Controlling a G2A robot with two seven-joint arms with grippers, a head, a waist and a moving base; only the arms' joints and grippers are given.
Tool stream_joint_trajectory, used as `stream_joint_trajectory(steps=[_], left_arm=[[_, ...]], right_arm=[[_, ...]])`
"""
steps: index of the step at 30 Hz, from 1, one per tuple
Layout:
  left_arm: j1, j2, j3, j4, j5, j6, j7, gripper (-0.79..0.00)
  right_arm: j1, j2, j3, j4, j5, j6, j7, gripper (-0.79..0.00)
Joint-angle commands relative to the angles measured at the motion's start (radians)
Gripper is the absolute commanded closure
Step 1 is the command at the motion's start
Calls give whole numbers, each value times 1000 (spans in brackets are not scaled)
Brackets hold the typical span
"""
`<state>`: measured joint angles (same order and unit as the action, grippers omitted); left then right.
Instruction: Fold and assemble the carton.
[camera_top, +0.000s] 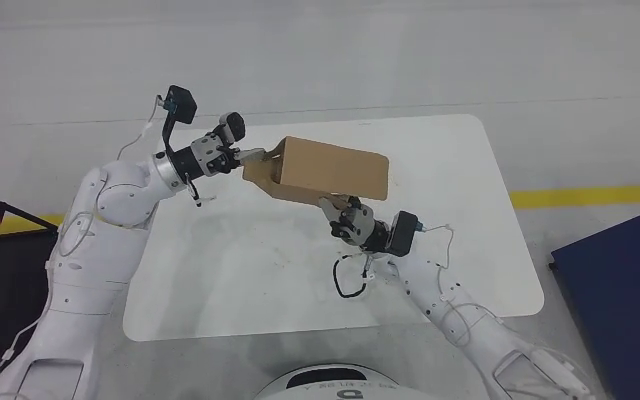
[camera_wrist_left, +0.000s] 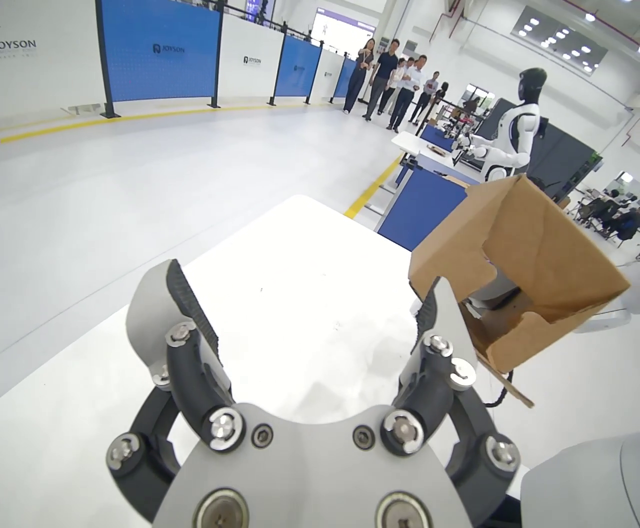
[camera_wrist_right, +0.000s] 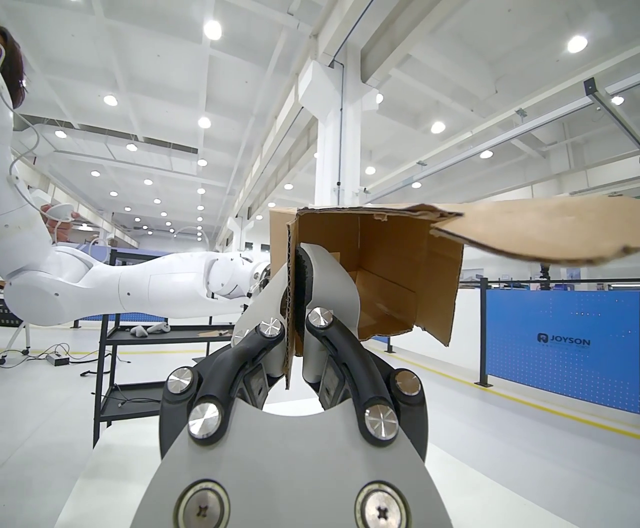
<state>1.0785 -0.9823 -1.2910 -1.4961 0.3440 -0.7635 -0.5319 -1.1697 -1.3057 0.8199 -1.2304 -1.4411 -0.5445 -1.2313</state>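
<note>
We judge the carton (camera_top: 335, 168) to be light and quite stiff along its panels, but weak at the creases. A hard pinch could crush the corrugated wall, and a loose flap will swing when it is pushed. The best hold is probably on a wall edge close to a corner. The flaps should be pressed flat near their fold lines.

It is plain brown cardboard, already opened into a rectangular box shape. One end is open and its flaps (camera_wrist_right: 540, 230) stick out with rather rough edges.

The carton is held in the air over the far half of the table (camera_top: 450, 250). The right gripper (camera_wrist_right: 296, 280), over the middle of the table, is clamped on one wall edge. The left gripper (camera_wrist_left: 305, 280), over the far left part of the table, has its fingers wide apart and holds nothing. One finger (camera_wrist_left: 440, 320) is just beside an end flap.
</note>
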Motion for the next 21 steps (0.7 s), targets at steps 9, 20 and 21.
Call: stream_joint_trajectory(steps=[9, 20, 21], left_arm=[[-20, 3, 8, -9, 24, -33, -23, -785], [-37, -1, 27, -5, 45, -9, 7, -785], [-39, -2, 33, -4, 42, 4, 11, -785]], right_arm=[[6, -6, -1, 4, -4, 5, 15, 0], [8, -11, 3, 14, -1, 8, 25, 0], [8, -11, 3, 15, -1, 8, 25, 0]])
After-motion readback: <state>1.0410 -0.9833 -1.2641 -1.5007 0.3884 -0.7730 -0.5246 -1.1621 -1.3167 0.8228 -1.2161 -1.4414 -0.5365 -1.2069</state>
